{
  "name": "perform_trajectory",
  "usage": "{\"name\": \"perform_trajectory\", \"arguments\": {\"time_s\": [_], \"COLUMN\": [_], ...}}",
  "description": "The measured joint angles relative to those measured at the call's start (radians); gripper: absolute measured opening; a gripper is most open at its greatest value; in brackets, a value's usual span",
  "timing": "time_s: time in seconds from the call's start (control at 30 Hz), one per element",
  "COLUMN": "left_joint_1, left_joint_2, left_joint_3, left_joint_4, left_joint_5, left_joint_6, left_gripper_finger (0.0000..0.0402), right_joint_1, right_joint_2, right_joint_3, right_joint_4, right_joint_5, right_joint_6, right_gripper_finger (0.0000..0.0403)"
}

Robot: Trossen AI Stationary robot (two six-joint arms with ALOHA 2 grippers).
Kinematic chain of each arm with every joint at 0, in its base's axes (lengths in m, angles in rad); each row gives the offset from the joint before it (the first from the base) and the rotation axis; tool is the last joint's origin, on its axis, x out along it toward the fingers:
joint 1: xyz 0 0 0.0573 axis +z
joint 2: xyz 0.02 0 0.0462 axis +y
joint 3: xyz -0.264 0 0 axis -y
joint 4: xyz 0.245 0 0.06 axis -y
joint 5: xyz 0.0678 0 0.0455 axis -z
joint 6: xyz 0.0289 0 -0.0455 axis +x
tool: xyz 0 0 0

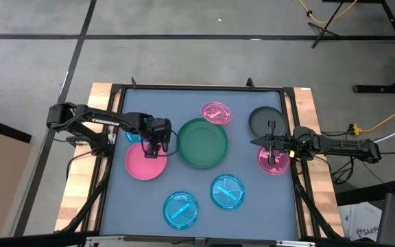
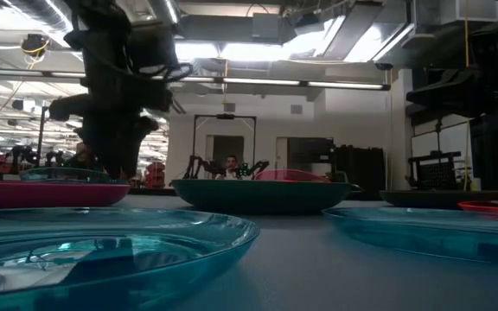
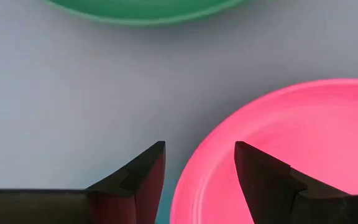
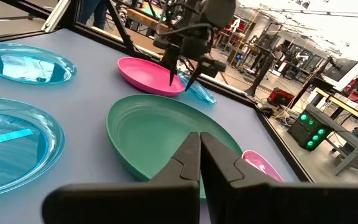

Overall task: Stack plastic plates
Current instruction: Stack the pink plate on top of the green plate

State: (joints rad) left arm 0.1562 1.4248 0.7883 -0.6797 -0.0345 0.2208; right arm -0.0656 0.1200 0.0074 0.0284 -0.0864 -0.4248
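The opaque pink plate (image 1: 142, 163) lies flat at the table's left, and the large dark green plate (image 1: 202, 143) is at the centre. My left gripper (image 1: 155, 148) is open and points down over the pink plate's rim nearest the green plate. One finger (image 3: 143, 180) is outside the rim (image 3: 194, 168) and the other finger (image 3: 263, 180) is above the plate's inside. The same left gripper (image 4: 180, 81) also shows in the right wrist view. My right gripper (image 4: 200, 155) is shut and hovers over a translucent pink plate (image 1: 273, 161) at the table's right. My left gripper comes from above, pointing down, with its open fingers on either side of the pink plate's rim (image 3: 194, 168) on the side facing the green plate. I cannot tell whether either finger touches the plate, which lies flat on the table.
A second translucent pink plate (image 1: 216, 112) and the dark grey plate (image 1: 263, 121) lie toward the far edge. Two translucent cyan plates (image 1: 227, 191) (image 1: 180, 209) lie near the near edge. Another cyan plate (image 1: 133, 135) is partly under the left arm. A raised black frame (image 1: 197, 88) bounds the table.
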Motion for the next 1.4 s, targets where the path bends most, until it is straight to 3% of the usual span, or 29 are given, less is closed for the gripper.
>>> {"name": "perform_trajectory", "arguments": {"time_s": [0.47, 1.0, 1.4], "left_joint_1": [0.043, 0.042, 0.041], "left_joint_2": [0.127, 0.125, 0.126], "left_joint_3": [0.000, 0.001, 0.001], "left_joint_4": [-0.001, -0.002, 0.010], "left_joint_5": [0.013, 0.070, 0.253], "left_joint_6": [0.034, 0.107, 0.103], "left_gripper_finger": [0.0150, 0.0045, 0.0019], "right_joint_1": [0.000, 0.000, 0.000], "right_joint_2": [0.000, 0.000, 0.000], "right_joint_3": [0.000, 0.000, 0.000], "right_joint_4": [0.000, 0.000, 0.000], "right_joint_5": [0.000, 0.000, 0.000], "right_joint_6": [0.000, 0.000, 0.000], "right_gripper_finger": [0.0002, 0.0002, 0.0002]}}
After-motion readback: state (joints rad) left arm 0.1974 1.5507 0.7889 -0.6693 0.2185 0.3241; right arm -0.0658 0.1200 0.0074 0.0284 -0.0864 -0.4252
